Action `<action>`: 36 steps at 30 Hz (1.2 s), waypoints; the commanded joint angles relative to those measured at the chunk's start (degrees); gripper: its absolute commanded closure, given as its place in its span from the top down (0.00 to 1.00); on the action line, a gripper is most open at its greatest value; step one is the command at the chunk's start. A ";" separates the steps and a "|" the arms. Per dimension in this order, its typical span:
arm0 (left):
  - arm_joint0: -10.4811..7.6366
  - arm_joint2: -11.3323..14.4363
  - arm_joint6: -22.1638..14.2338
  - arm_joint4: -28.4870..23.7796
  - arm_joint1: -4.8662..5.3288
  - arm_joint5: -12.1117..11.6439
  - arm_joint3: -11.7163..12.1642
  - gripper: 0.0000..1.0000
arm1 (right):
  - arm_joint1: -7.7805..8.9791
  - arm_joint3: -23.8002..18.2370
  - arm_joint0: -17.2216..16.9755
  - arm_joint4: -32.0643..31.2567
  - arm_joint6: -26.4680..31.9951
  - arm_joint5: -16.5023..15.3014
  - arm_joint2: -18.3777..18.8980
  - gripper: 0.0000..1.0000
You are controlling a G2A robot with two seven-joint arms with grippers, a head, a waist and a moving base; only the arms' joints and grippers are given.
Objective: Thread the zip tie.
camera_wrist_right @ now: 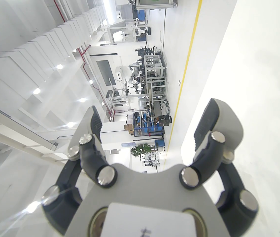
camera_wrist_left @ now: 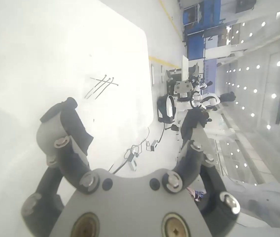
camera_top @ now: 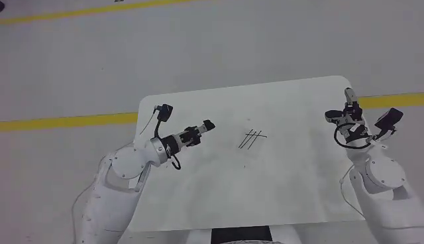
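Note:
Several thin black zip ties (camera_top: pixel 252 138) lie in a loose bunch near the middle of the white table (camera_top: pixel 285 191); one lies across the others. They also appear in the left wrist view as zip ties (camera_wrist_left: pixel 102 86) beyond the fingers. My left gripper (camera_top: pixel 207 126) hovers left of the bunch, pointing toward it, open with nothing between its fingers (camera_wrist_left: pixel 67 122). My right gripper (camera_top: pixel 347 99) is at the table's far right edge, well away from the ties, open and empty, with its fingers (camera_wrist_right: pixel 207 120) pointing out past the table.
The table's rounded far right corner (camera_top: pixel 344 81) lies just beyond my right gripper. A yellow floor line (camera_top: pixel 66 121) runs behind the table. Bare tabletop surrounds the zip ties on all sides.

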 commanded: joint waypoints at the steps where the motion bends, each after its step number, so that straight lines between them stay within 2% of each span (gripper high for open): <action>1: 0.00 0.00 -0.02 0.01 0.00 0.00 0.00 1.00 | 0.00 0.00 0.00 0.00 0.00 0.00 0.00 1.00; 3: -0.46 0.40 0.07 2.92 0.14 -0.32 -0.29 1.00 | 0.00 0.00 0.00 0.00 0.00 0.00 0.00 1.00; 5: -1.99 2.21 -1.15 6.37 0.27 0.05 -1.09 1.00 | 0.00 0.00 0.00 0.00 0.00 0.00 0.00 1.00; 7: -4.89 4.78 -3.34 8.86 0.28 0.19 -1.20 1.00 | 0.00 0.00 0.00 0.00 0.00 0.00 0.00 1.00; 11: -11.23 11.06 -7.92 14.18 0.04 2.00 0.47 1.00 | 0.00 0.00 0.00 0.00 0.00 0.00 0.00 1.00; 13: -14.46 14.40 -9.70 17.30 -0.18 3.00 1.81 1.00 | 0.00 0.00 0.00 0.00 0.00 0.00 0.00 1.00; 16: -18.24 19.19 -13.81 19.74 -0.59 4.77 4.45 1.00 | 0.00 0.00 0.00 0.00 0.00 0.00 0.00 1.00; 18: -20.40 21.80 -17.34 21.64 -0.71 4.89 6.34 1.00 | 0.00 0.00 0.00 0.00 0.00 0.00 0.00 1.00; 19: -21.00 21.95 -17.12 21.89 -0.75 4.99 6.83 1.00 | 0.00 0.00 0.00 0.00 0.00 0.00 0.00 1.00; 28: -21.00 21.95 -17.12 21.89 -0.75 4.99 6.83 1.00 | 0.00 0.00 0.00 0.00 0.00 0.00 0.00 1.00; 30: -20.90 22.85 -17.01 21.91 -0.83 4.01 6.60 1.00 | 0.00 0.00 0.00 0.00 0.00 0.00 0.00 1.00; 31: -21.26 24.18 -16.83 22.39 -0.98 3.10 6.96 1.00 | 0.00 0.00 0.00 0.00 0.00 0.00 0.00 1.00; 36: -26.99 30.52 -18.04 25.83 -2.20 3.88 10.08 1.00 | 0.00 0.00 0.00 0.00 0.00 0.00 0.00 1.00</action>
